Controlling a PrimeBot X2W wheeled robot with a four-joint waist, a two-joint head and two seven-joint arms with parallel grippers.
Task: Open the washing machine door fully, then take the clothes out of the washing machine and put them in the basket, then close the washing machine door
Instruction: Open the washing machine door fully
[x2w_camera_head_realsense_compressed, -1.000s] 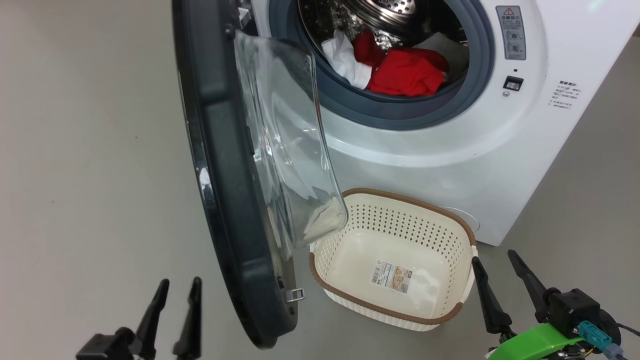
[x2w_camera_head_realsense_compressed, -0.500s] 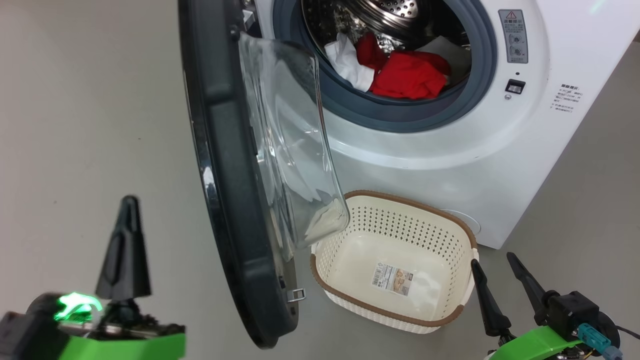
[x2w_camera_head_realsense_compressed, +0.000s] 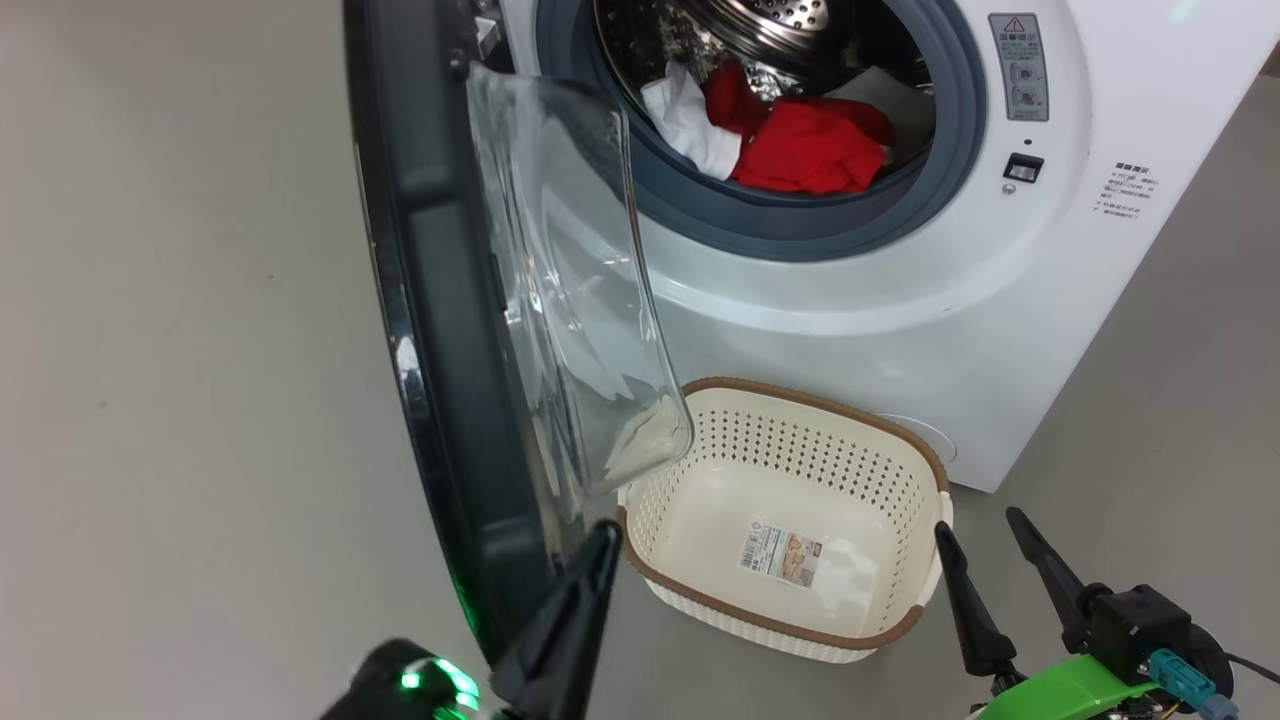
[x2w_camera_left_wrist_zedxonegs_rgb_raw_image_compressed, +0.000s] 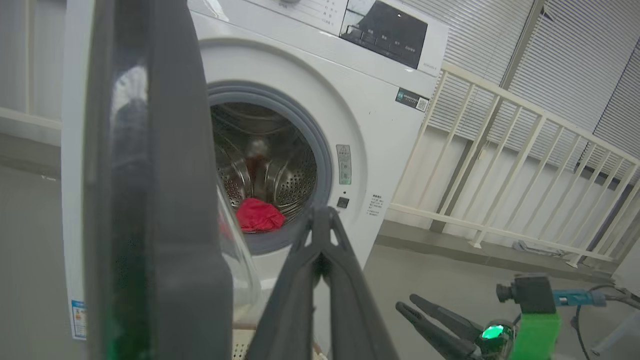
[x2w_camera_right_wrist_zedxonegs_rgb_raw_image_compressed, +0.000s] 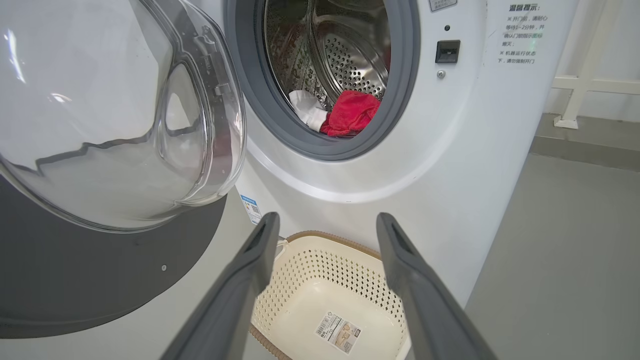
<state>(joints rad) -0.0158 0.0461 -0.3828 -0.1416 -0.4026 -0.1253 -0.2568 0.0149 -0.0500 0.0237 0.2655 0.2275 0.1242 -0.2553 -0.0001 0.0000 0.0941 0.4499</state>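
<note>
The washing machine (x2w_camera_head_realsense_compressed: 900, 300) stands with its door (x2w_camera_head_realsense_compressed: 420, 300) swung about halfway out, black rim edge-on and glass bowl facing the drum. Red and white clothes (x2w_camera_head_realsense_compressed: 810, 150) lie at the drum's front lip, and they also show in the right wrist view, only the red in the left wrist view (x2w_camera_left_wrist_zedxonegs_rgb_raw_image_compressed: 257, 215). The empty cream basket (x2w_camera_head_realsense_compressed: 770, 612) sits on the floor below the opening. My left gripper (x2w_camera_head_realsense_compressed: 603, 535) is shut on nothing, its tip close against the door's lower inner edge; contact cannot be told. My right gripper (x2w_camera_head_realsense_compressed: 978, 525) is open beside the basket's right end.
Grey floor stretches left of the door and right of the machine. A white railing (x2w_camera_left_wrist_zedxonegs_rgb_raw_image_compressed: 500, 165) runs behind the machine on its right side. The door's bulging glass (x2w_camera_right_wrist_zedxonegs_rgb_raw_image_compressed: 115, 110) overhangs the basket's left end.
My left gripper has shut its fingers and swung from the lower left across to the door's lower inner edge. The door, basket and right gripper have kept their places.
</note>
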